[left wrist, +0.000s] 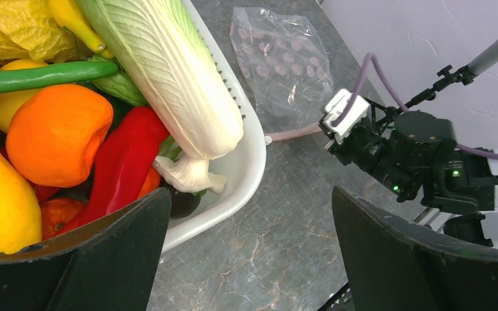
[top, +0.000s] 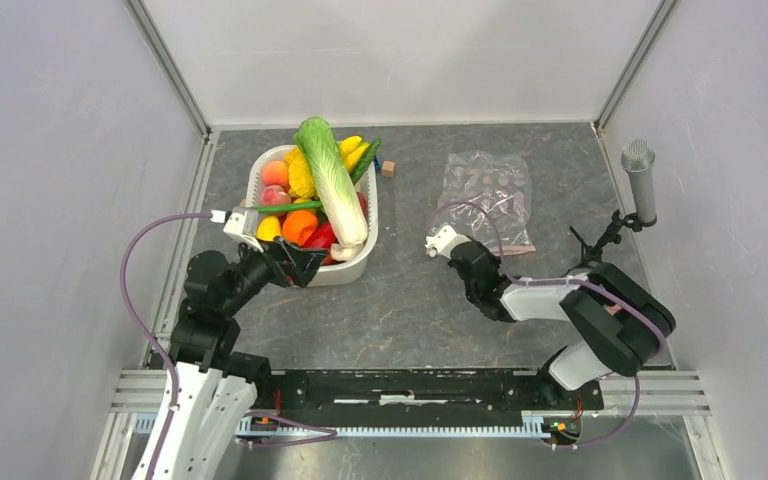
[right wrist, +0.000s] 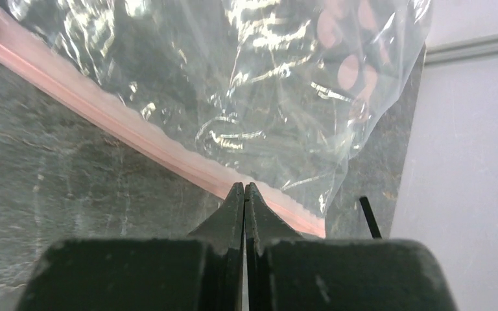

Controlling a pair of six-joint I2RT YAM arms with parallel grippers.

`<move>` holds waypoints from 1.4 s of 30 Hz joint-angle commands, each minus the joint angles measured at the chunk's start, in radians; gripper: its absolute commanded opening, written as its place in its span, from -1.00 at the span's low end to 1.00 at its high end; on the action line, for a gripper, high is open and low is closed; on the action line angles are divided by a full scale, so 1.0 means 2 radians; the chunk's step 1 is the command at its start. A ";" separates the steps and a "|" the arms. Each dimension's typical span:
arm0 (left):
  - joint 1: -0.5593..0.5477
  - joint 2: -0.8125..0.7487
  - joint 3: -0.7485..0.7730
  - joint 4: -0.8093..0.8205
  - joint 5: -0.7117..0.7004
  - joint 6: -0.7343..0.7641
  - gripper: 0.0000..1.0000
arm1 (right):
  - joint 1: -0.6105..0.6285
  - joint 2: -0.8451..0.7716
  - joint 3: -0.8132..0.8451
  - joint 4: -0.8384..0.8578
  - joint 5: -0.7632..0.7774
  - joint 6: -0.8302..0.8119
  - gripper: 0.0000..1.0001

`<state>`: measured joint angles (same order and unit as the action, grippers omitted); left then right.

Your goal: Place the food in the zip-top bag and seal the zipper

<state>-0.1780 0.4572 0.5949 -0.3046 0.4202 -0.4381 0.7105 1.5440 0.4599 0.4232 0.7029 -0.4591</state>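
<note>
**Food piled in the tub, bag flat toward the right edge of the bench**

The colourful plastic toy food sits heaped in a white perforated plastic tub (top: 360,266) (left wrist: 254,155) on the left half of the grey marbled bench (top: 400,320), towards the far edge. A long green-and-white napa cabbage (top: 335,185) (left wrist: 168,71) lies across the top of the heap. Beside it are yellow bananas (top: 353,150), a round orange fruit (top: 300,226) (left wrist: 55,136) and a red pepper (left wrist: 123,162).

The clear, crinkly zip-top bag (top: 485,190) (left wrist: 279,61) (right wrist: 233,84) lies flat on the right half of the bench. Its thin pink zipper (top: 518,250) (right wrist: 136,139) runs along the bag's near edge.

The left claw (top: 295,265) (left wrist: 251,194) is spread wide with nothing in it. It hangs at the tub's near rim, one finger over the food and the other over bare bench.

The right claw (top: 463,255) (right wrist: 244,188) has its fingers pressed together. Its tips are at the zipper. Whether they pinch the strip cannot be told.
</note>
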 commanded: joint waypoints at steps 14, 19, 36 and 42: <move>0.002 -0.001 0.000 0.011 0.004 -0.023 1.00 | -0.080 -0.013 0.210 -0.198 -0.062 0.255 0.81; 0.002 -0.008 0.001 0.004 0.005 -0.022 1.00 | -0.155 0.055 0.273 -0.235 -0.133 0.321 0.83; 0.002 -0.007 0.000 0.004 0.004 -0.024 1.00 | -0.189 0.077 0.195 -0.161 -0.281 0.403 -0.76; 0.002 0.001 0.000 0.006 0.002 -0.024 1.00 | -0.146 -0.034 0.066 -0.114 -0.290 0.487 -1.00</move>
<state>-0.1780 0.4461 0.5945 -0.3077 0.4202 -0.4381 0.3508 1.6157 0.7113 0.1196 0.1547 0.3782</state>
